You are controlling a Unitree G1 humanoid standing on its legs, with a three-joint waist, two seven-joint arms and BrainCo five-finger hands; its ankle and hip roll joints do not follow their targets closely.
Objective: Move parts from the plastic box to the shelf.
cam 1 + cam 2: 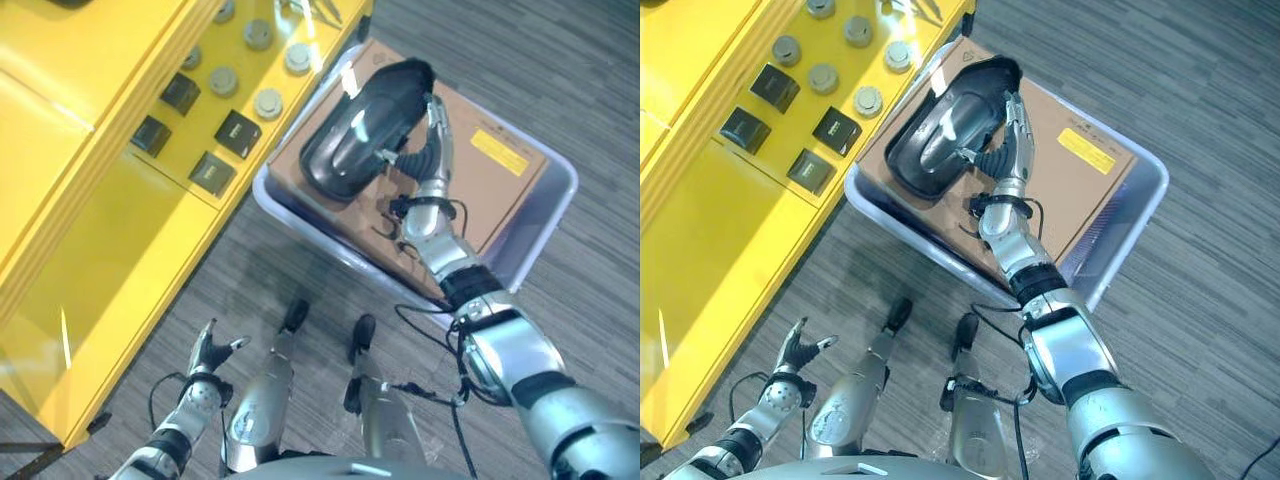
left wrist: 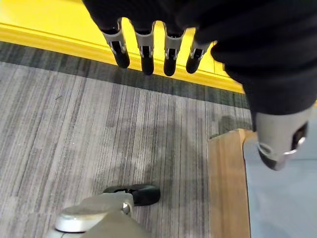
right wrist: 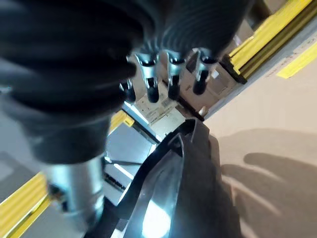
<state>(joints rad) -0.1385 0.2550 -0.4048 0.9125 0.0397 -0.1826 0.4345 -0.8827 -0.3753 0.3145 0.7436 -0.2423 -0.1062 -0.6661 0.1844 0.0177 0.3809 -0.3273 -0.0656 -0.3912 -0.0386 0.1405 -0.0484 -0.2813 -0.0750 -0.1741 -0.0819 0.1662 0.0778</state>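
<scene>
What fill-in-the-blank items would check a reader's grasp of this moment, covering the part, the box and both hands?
1. The glossy black moulded part lies on a flat brown ____ sheet.
2. That sheet sits inside the pale grey plastic ____.
3. The right hand, fingers straight, is beside the part's ____ edge.
4. The left hand hangs open over the grey floor beside the ____ shelf.

Missing words: cardboard; box; right; yellow

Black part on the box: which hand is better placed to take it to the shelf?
Right. The right hand is already alongside the black part in the plastic box, fingers straight. The left hand hangs low beside the yellow shelf.
</scene>
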